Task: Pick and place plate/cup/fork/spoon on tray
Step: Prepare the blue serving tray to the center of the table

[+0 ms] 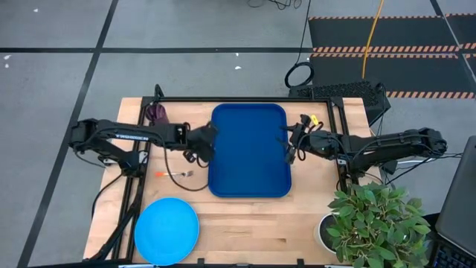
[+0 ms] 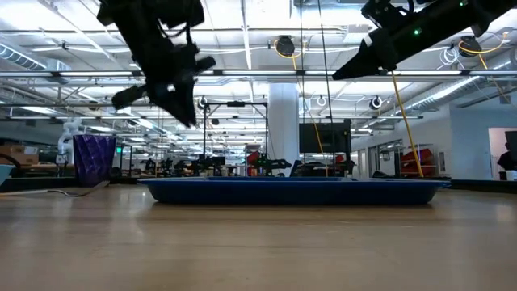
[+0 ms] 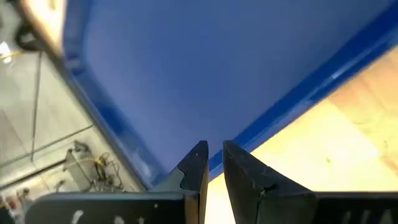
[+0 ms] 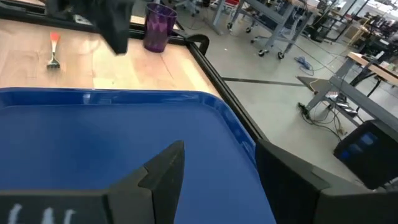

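- Overhead, the tray point(image 1: 250, 151) lies empty mid-table with its long axis running away from the front edge. The left gripper point(image 1: 209, 139) hangs at the tray's left rim, the right gripper point(image 1: 291, 143) at its right rim. The fork point(image 1: 177, 174) lies just left of the tray, long axis pointing at it, tines nearest; the plate point(image 1: 166, 231) sits at the tray's front left, well apart; the cup point(image 1: 155, 113) stands beyond the tray's far left corner. I cannot find the spoon. All three lie on the left arm's side, so I judge that arm the nearer for the next pick, with the fork closest to its fingers.
- Level with the table, both grippers hang well above the tray point(image 2: 295, 191), neither holding anything; the cup point(image 2: 94, 159) stands left of it.
- Left wrist: its fingers point(image 3: 198, 171) stand nearly together with a thin gap, empty, over the tray's rim point(image 3: 298, 93).
- Right wrist: its fingers point(image 4: 163, 168) are partly open, empty, over the tray floor point(image 4: 93, 143); beyond the tray's far rim lie the fork point(image 4: 53, 52) and cup point(image 4: 158, 27).
- Surface and room: pale wooden tabletop point(image 1: 245, 227), a potted plant point(image 1: 375, 219) off the tray's front right corner, grey floor and lab benches beyond.
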`<control>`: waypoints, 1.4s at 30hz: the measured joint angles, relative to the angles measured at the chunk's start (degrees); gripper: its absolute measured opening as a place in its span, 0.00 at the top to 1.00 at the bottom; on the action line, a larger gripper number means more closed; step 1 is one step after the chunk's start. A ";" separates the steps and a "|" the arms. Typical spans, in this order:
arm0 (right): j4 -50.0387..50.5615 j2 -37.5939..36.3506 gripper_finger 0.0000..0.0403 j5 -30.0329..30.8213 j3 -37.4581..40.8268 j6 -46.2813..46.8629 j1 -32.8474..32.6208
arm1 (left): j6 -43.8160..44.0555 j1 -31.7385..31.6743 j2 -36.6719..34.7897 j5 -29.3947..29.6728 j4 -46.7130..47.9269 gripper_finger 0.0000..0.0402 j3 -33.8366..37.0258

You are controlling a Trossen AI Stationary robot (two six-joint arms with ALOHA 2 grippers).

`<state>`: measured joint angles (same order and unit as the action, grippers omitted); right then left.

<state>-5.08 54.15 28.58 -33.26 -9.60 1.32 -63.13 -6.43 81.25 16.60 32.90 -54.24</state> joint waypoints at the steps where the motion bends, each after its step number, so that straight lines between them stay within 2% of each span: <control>1: -0.05 -0.07 0.52 0.04 0.00 -0.12 0.00 | 0.07 0.33 1.00 0.02 1.10 0.85 0.13; 4: -0.19 -0.26 0.52 0.20 0.02 -0.64 0.00 | -0.38 1.11 4.25 1.11 0.39 0.76 0.14; 8: -0.46 -0.32 0.52 0.33 0.02 -1.19 0.13 | -5.16 1.70 7.80 5.98 -2.06 0.58 0.14; 12: -0.31 -0.32 0.52 0.37 0.02 -1.62 0.20 | -9.31 1.26 10.63 6.40 -2.65 0.42 0.14; 17: -0.14 -0.32 0.52 0.37 0.02 -1.77 0.20 | -15.03 1.20 12.90 7.60 0.16 0.31 0.14; 21: 0.81 -0.30 0.52 0.37 0.02 -1.65 0.20 | -16.14 0.92 13.06 8.13 -0.03 0.31 0.14; 28: 1.12 -0.30 0.52 0.37 0.02 -1.63 0.20 | -18.51 -0.97 13.06 6.91 -0.62 0.41 0.58; 34: 1.07 -0.30 0.52 0.30 0.02 -1.25 0.20 | -20.76 -3.07 13.35 6.35 -7.66 0.47 3.78; 42: 0.88 -0.30 0.52 0.20 0.02 -1.17 0.20 | -23.39 -5.60 13.32 5.61 -13.89 0.47 6.74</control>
<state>-4.21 53.84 28.77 -33.23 -10.77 1.52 -86.52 -12.03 94.56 22.21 19.01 -47.50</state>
